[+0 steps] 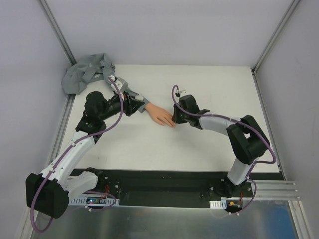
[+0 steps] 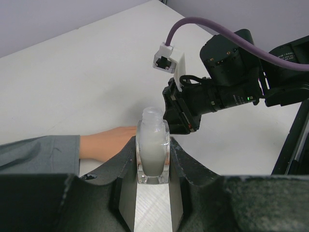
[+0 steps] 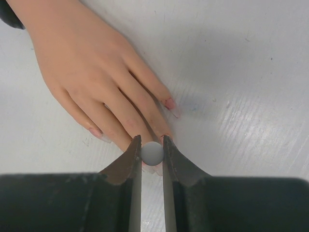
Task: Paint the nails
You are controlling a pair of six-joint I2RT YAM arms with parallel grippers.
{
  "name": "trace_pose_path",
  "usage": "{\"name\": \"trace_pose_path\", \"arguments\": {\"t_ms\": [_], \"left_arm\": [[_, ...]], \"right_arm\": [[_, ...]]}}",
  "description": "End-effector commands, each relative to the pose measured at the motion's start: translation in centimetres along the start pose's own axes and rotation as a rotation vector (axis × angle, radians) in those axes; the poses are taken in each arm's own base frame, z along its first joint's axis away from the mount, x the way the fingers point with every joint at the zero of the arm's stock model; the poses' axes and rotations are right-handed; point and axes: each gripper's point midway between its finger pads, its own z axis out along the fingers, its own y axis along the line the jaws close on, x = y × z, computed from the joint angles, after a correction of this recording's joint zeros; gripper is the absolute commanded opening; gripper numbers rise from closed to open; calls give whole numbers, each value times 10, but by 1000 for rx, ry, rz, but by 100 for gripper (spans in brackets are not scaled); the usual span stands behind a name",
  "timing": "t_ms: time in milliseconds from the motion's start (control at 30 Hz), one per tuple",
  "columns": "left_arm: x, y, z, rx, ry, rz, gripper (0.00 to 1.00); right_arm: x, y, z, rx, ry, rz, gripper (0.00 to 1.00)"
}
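Note:
A peach mannequin hand [image 1: 160, 115] lies flat on the white table, coming out of a grey sleeve [image 1: 89, 73]. In the right wrist view its fingers [image 3: 120, 96] point toward me and pinkish nails [image 3: 170, 104] show. My right gripper [image 3: 151, 141] is shut on a round grey brush cap [image 3: 152, 152], right over the middle fingertips; the brush is hidden below. My left gripper [image 2: 153, 141] is shut on a small open bottle of whitish liquid [image 2: 153, 147], held upright by the hand's wrist [image 2: 104, 144]. In the top view the left gripper [image 1: 134, 105] is at the wrist and the right gripper [image 1: 174, 118] at the fingertips.
The bunched end of the grey sleeve lies at the table's back left corner. Grey walls with metal posts [image 1: 59, 35] close the table in on the left, back and right. The right arm's wrist and purple cable [image 2: 222, 29] sit just beyond the bottle.

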Motion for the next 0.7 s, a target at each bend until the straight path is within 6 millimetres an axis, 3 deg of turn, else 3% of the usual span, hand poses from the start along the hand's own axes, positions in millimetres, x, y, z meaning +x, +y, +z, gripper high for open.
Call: {"name": "trace_pose_path", "arguments": {"t_ms": [0,667], "left_arm": [[-15,-10,-2,44,-47,36,0],[-12,-8,0,42,-36,26,0]], "right_arm": [[-8,6,-2,-14,-19,-10,0],[7,-3,-16,3,-12,-6,0]]}}
